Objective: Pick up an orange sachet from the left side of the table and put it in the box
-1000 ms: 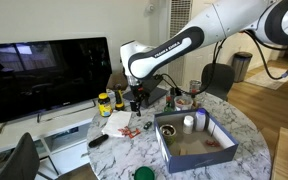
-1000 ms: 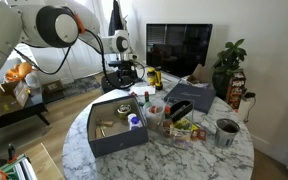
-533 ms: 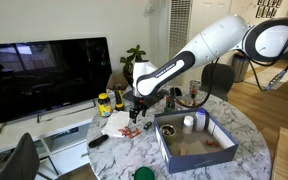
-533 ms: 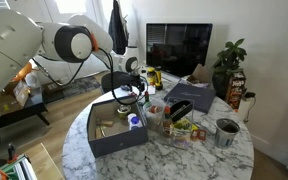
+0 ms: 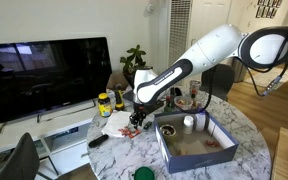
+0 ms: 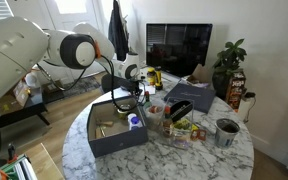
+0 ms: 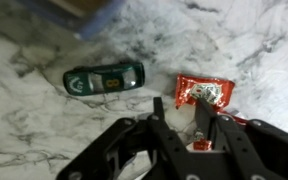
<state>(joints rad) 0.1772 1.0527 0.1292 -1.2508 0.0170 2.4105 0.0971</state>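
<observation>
Operator: Marbled round worktop [image 5: 119,153], with a dark television [image 5: 44,75] behind it. What differs from one second ago?

Technician: The arm has descended. The gripper [image 5: 135,121] was raised near the yellow-labelled bottle [image 5: 104,103]. It now sits low over the worktop, near the end wall of the box [image 5: 170,150]. The other exterior view confirms this: the gripper [image 6: 127,98] is beyond the far corner of the box [image 6: 109,143].

Operator: State of the gripper and position of the orange sachet?

Technician: In the wrist view the gripper [image 7: 184,122] is spread, with bare marble visible between its fingers [image 7: 162,125]. The orange sachet [image 7: 206,93] lies flat on the worktop at the fingertips and is not clamped. More orange-red shows beside the fingers; I cannot tell whether it is a separate sachet.

Operator: Clearances?

Technician: A green oblong item [image 7: 104,78] lies apart from the sachet, with bare marble between them. A black remote [image 5: 97,141] lies nearer the worktop rim, clear of the gripper. The box interior shows open greyish floor.
</observation>
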